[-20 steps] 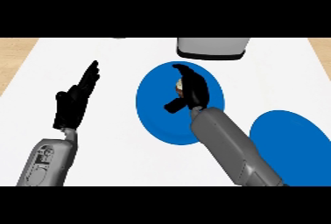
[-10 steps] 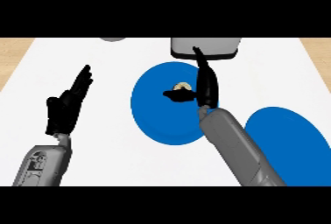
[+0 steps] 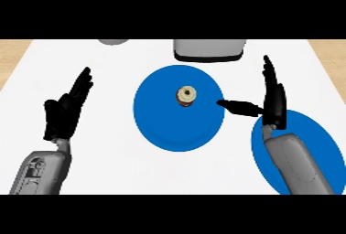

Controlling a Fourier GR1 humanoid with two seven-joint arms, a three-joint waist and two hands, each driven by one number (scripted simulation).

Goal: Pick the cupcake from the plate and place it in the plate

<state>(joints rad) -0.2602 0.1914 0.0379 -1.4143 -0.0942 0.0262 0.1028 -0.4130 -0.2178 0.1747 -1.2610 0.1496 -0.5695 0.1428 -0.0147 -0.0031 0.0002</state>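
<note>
A small cupcake with pale frosting stands near the middle of a blue plate at the counter's centre. My right hand is to the right of that plate, open, fingers straight and pointing away, thumb stretched left over the plate's right rim. It stays apart from the cupcake. A second blue plate lies at the lower right, largely hidden under my right forearm. My left hand rests open at the left, fingers up, well away from both plates.
A grey appliance with a dark base stands at the back centre, just behind the middle plate. A grey round object peeks in at the back left. The white counter ends in wood flooring at both far corners.
My right hand has moved off the cupcake and out to the right of the centre plate, opening up. The cupcake now shows uncovered on the plate. The left hand barely moved.
</note>
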